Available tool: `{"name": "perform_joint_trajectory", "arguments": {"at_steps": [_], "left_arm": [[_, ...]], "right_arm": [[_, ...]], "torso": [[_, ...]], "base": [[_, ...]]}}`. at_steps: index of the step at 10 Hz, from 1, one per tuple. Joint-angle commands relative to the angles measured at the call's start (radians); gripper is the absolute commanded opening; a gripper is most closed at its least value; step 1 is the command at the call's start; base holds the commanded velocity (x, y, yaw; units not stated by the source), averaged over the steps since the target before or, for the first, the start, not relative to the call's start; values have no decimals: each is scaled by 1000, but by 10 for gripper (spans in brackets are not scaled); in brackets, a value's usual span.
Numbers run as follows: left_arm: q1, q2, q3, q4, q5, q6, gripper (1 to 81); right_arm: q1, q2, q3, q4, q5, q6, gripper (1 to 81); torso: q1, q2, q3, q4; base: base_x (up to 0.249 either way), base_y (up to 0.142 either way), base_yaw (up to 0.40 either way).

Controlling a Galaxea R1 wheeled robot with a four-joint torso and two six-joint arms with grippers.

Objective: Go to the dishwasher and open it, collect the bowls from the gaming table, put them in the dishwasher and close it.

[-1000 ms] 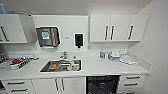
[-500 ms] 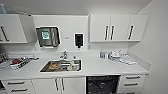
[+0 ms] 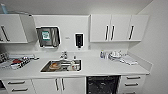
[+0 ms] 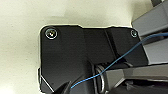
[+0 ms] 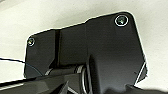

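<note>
Under the white tabletop [image 3: 100, 67], right of the sink [image 3: 61, 65], the dishwasher [image 3: 102, 85] shows a dark closed front. Whether either hand is open, I cannot tell

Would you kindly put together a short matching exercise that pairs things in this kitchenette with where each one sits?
Things:
1. stainless-steel sink
2. dark-fronted under-counter dishwasher
3. black wall-mounted dispenser
4. white upper cabinets with dark bar handles

Places:
A. on the wall, above and right of the sink
B. high on the wall, at the right
C. set into the white countertop
D. below the countertop, right of the sink

Pairs: 1-C, 2-D, 3-A, 4-B
</note>
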Motion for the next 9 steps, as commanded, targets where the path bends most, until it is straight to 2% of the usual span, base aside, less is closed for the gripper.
{"name": "perform_joint_trajectory", "arguments": {"at_steps": [1, 9], "left_arm": [[-41, -10, 3, 13, 47, 2, 811], [-41, -2, -13, 15, 47, 3, 811]], "right_arm": [[51, 1, 3, -10, -45, -4, 811], [48, 11, 7, -13, -47, -6, 811]], "torso": [[0, 0, 0, 0], [-1, 0, 0, 0]], "base": [[0, 0, 341], [0, 0, 349]]}}
